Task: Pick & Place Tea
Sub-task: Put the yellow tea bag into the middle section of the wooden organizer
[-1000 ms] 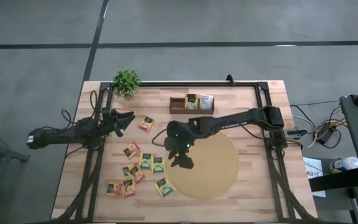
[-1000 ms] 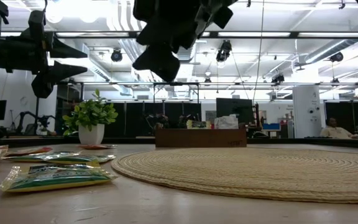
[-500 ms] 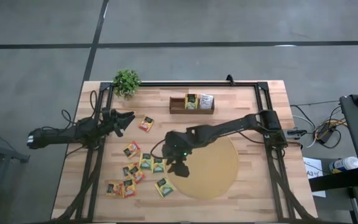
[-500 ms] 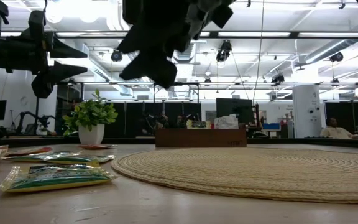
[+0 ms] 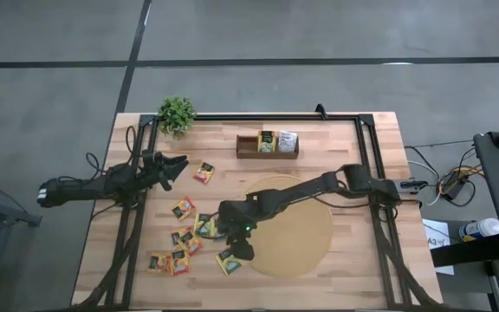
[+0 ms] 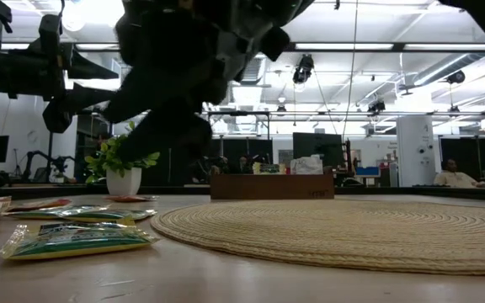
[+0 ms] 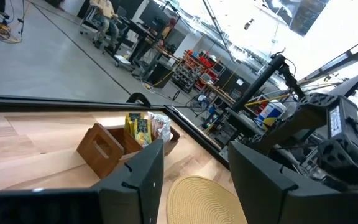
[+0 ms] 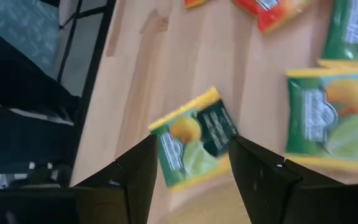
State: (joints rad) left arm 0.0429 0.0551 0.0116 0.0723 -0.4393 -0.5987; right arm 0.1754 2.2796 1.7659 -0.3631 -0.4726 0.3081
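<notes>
Several tea sachets lie flat on the wooden table (image 5: 353, 260), left of the round mat (image 5: 297, 230). My right gripper (image 5: 234, 251) hovers open over one yellow-green sachet (image 5: 226, 262) near the mat's near left rim. In the right wrist view this sachet (image 8: 194, 140) shows between the two spread fingers, apart from them. Another yellow-green sachet (image 8: 334, 118) and orange-red ones (image 8: 272, 9) lie beside it. My left gripper (image 5: 177, 165) waits open and level at the table's left, above the wood.
A wooden tray (image 5: 267, 144) with sachets in it stands at the back middle, and a potted plant (image 5: 177, 113) at the back left. One orange-red sachet (image 5: 204, 172) lies alone near my left gripper. A black frame (image 5: 366, 156) runs along the table's edges.
My right gripper has gone down and toward the table's left and near edges, from above the mat's left part to just over the yellow-green sachet by the mat's near left rim, rolling slightly on the way. The sachets have stayed in place.
</notes>
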